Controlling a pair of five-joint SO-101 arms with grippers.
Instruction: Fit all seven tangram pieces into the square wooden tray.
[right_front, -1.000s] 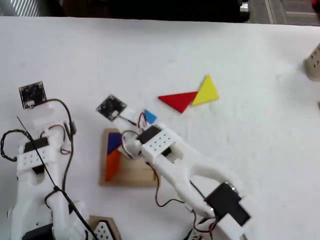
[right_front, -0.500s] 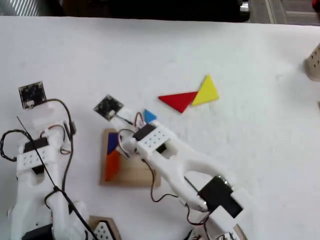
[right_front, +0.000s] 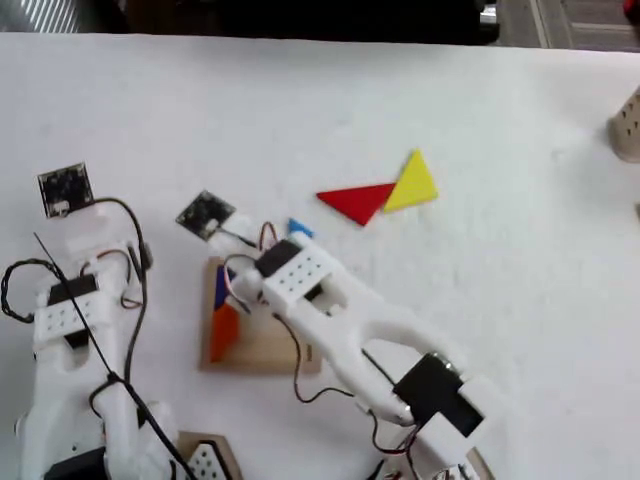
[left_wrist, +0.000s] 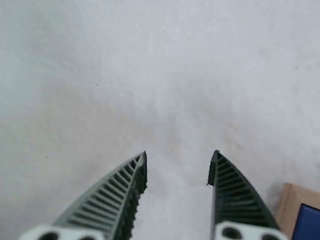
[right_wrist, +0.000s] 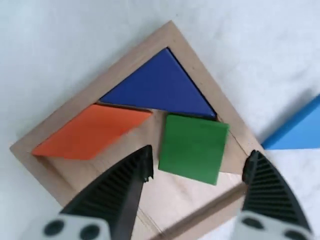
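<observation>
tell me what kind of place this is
Probably a robotics lab bench: a white left arm and right arm with exposed wiring stand at a white table, with a wooden tangram tray and a red triangle and yellow triangle lying loose.

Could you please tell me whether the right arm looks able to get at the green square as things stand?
Probably yes: the right claw hangs open over the green square in the tray, and nothing covers it; the blue triangle and orange piece lie beside it.

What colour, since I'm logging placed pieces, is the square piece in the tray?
The square piece is green; the right wrist view shows it best.
</observation>
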